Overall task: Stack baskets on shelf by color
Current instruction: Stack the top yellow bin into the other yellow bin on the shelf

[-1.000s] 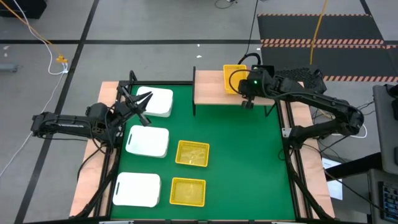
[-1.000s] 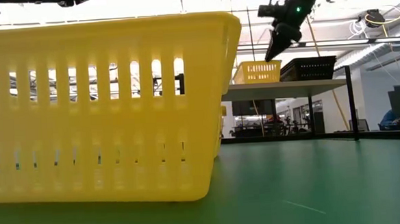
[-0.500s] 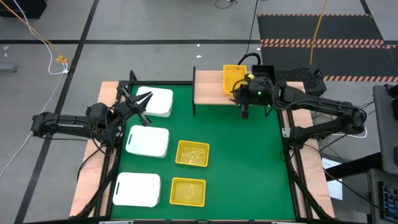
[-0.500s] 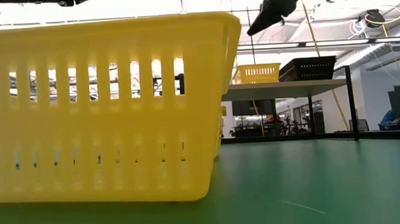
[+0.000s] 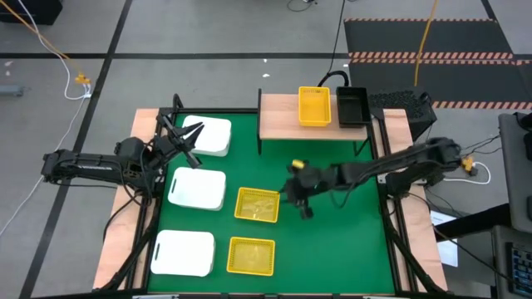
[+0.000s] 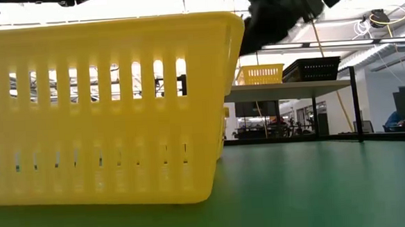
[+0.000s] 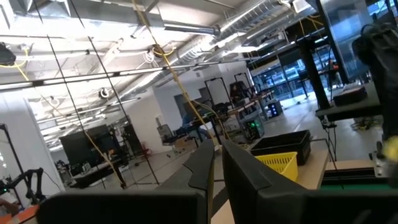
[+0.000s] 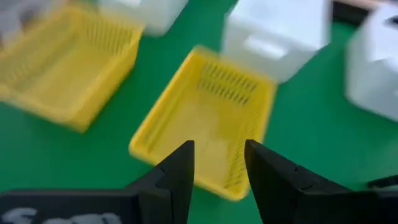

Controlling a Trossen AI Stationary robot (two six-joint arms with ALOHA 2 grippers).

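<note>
1. The right gripper (image 5: pixel 301 199) hangs over the green table (image 5: pixel 332 241), well in front of the shelf (image 5: pixel 278 120) and just beside the nearer-to-shelf yellow basket (image 5: pixel 257 205). Its fingers (image 8: pixel 180 165) stand a little apart with nothing between them, and they touch nothing.
2. On the shelf sit one yellow basket (image 5: pixel 314 106) and, a small gap from it on the side toward the right arm, a black basket (image 5: pixel 352 105). The low view shows both up on the board, yellow basket (image 6: pixel 260 73) and black basket (image 6: pixel 312 69).
3. Farther from the shelf than the first loose one, a second yellow basket (image 5: pixel 251 256) lies on the table.
4. Three white baskets form a column off the shelf's left end: the nearest (image 5: pixel 207 136), the middle one (image 5: pixel 197 188) and the farthest (image 5: pixel 183 252).
5. The left gripper (image 5: pixel 190 141) waits by the nearest white basket, left of the shelf, its fingers spread wide and empty.
</note>
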